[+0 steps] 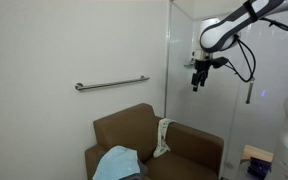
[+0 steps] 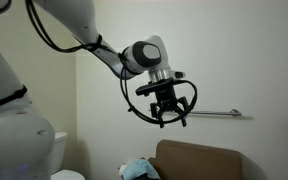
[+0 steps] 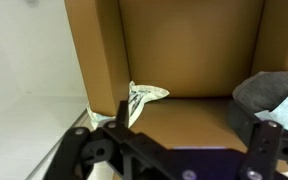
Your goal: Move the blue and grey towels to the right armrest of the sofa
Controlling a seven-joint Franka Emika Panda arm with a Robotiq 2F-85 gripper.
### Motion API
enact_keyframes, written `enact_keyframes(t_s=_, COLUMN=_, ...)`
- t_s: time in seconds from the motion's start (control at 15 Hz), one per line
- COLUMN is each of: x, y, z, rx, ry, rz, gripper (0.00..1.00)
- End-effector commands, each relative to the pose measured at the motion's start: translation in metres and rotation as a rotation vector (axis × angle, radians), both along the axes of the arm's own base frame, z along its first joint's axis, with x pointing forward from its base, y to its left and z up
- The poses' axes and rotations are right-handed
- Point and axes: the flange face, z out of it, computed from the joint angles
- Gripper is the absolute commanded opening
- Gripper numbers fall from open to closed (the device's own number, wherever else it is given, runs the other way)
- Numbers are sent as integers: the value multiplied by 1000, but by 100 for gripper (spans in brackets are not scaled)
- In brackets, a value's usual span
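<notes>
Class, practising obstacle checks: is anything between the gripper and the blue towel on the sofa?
Nothing visible. The gripper hangs in open air above the sofa; the blue towel lies uncovered at one end. A pale cloth hangs on the other armrest, apart from it.

Claw point(image 2: 171, 118) hanging above sofa point(image 2: 199, 160), blue towel point(image 2: 139, 168) below

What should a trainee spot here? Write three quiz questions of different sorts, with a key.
1. True or false: the gripper is holding a towel.
2. Where does the blue towel lie? A: on the sofa. B: on the floor. C: between the gripper's fingers.
3. Fill in: the gripper hangs high ___ the sofa.
Key: 1 false; 2 A; 3 above.
</notes>
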Motion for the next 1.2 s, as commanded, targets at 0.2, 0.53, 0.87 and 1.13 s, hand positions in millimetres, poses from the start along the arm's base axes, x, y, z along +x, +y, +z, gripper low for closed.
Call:
enact_keyframes(t_s=0.2, x=121, y=27, z=-15, rx=-40, ry=80, rz=347, gripper=100)
enact_keyframes(t_s=0.53, x=152, y=55, z=-31, rx=-34, ry=133, rz=410, gripper=100)
enact_keyframes(t_s=0.87, x=171, y=71, z=-59, rx=-37, ry=137, rz=463, gripper=100)
enact_keyframes(t_s=1.13, x=190, y=132, z=-140, rx=-18, ry=184, rz=658, gripper=100)
